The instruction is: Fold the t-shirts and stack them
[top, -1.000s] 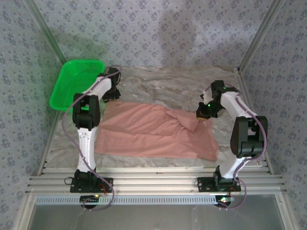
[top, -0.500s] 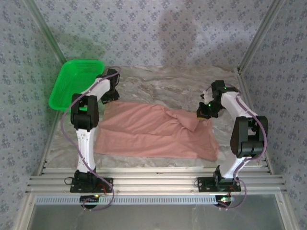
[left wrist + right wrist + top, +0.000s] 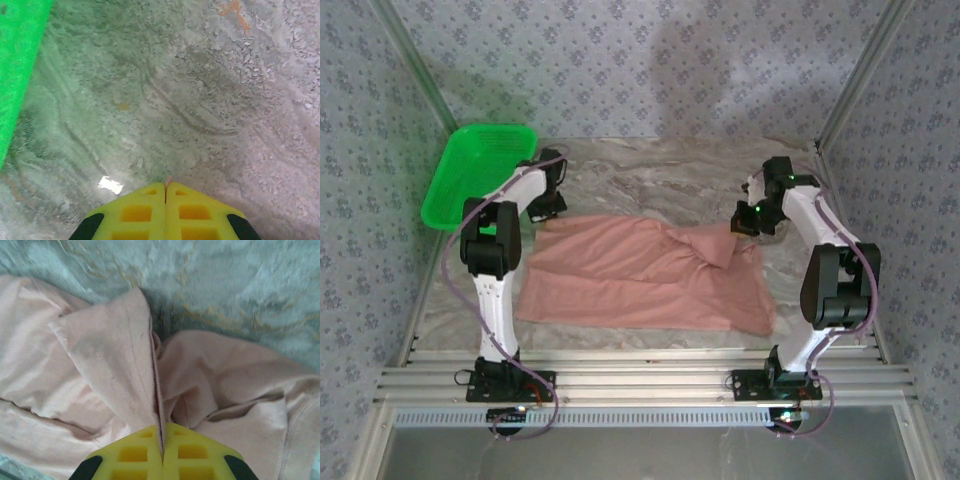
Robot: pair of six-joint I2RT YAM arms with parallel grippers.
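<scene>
The shirt [image 3: 640,280] lies spread on the table [image 3: 650,165] between the two arms, its long axis running left to right. Its near edge lies fairly flat and straight. The far edge is less tidy: a fold [image 3: 715,245] is heaped up toward the right end.

Both tools sit at that far edge, one toward each end. The right gripper [image 3: 162,432] is closed on the raised fold, with pink cloth draping off both sides of its yellow tips. The left gripper [image 3: 166,186] is at the shirt's far left corner with its tips pressed together. Just a thin pink sliver shows between them, so I judge it has a slim pinch of the hem.

The body of the shirt lies toward the bases from both grippers, so the fold probably calls for drawing the far edge nearward across the short axis. The left hold looks likelier to slip.

The basket [image 3: 480,170] stands beyond the left gripper, off the cloth.
</scene>
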